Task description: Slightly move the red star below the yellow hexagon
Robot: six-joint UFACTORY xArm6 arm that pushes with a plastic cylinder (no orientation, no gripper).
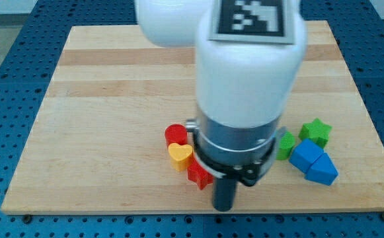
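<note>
Nearest the camera, my tip [224, 206] hangs at the near edge of the wooden board [112, 99], just right of the red star [198, 174]. No fingers exist on this rig, so no grip state applies.

1. Task object: the red star lies partly hidden by the arm, touching the yellow heart [180, 156]; a red cylinder [176, 135] sits just behind.
2. No yellow hexagon is visible; it may be hidden.
3. Judged step: approach. Next move calls for a short, gentle push.

Right side: 2 green blocks [316, 131] and 2 blue blocks [314, 162]. Blue perforated table [6, 99] surrounds the board.
</note>
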